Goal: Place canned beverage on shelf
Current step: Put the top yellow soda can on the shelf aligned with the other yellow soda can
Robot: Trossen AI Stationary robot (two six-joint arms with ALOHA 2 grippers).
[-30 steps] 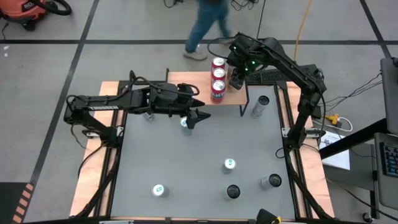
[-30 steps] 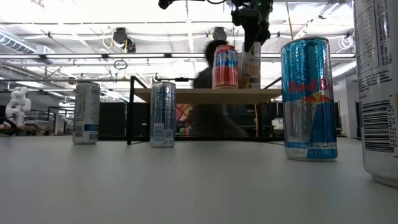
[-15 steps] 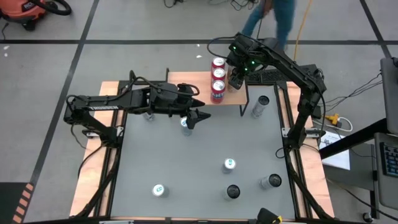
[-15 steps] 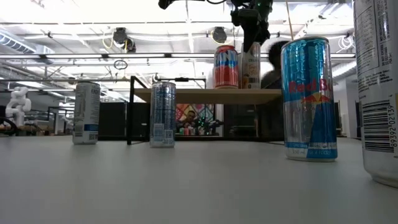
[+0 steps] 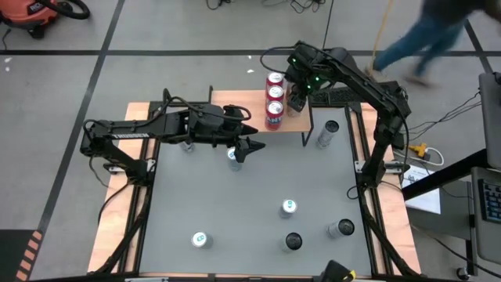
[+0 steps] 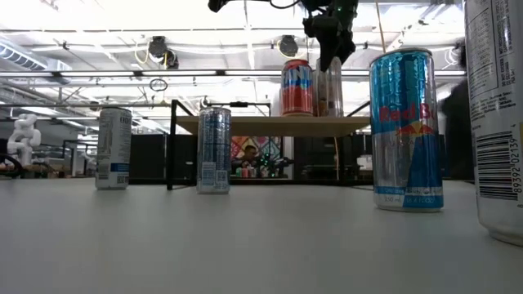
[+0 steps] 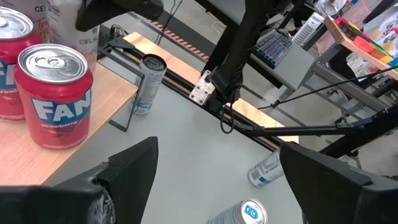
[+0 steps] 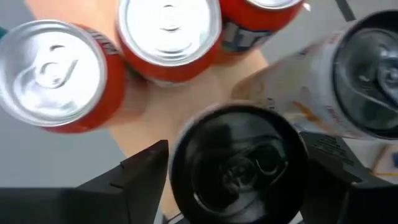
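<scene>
- Three red cans (image 5: 274, 95) are standing on the shelf (image 5: 243, 100) at the table's (image 5: 258, 235) far edge.
- Right gripper (image 5: 296, 100) is straddling a black-topped can (image 8: 239, 163) beside them, fingers spread.
- Left gripper (image 5: 252, 147) is hovering spread near the shelf.

shelf (image 6: 270, 125): pale matt wood, black metal legs | red cans (image 5: 274, 97): glossy metal | table (image 5: 250, 211): matt grey

Two dark jointed arms; black cables; green lights on right wrist.
</scene>
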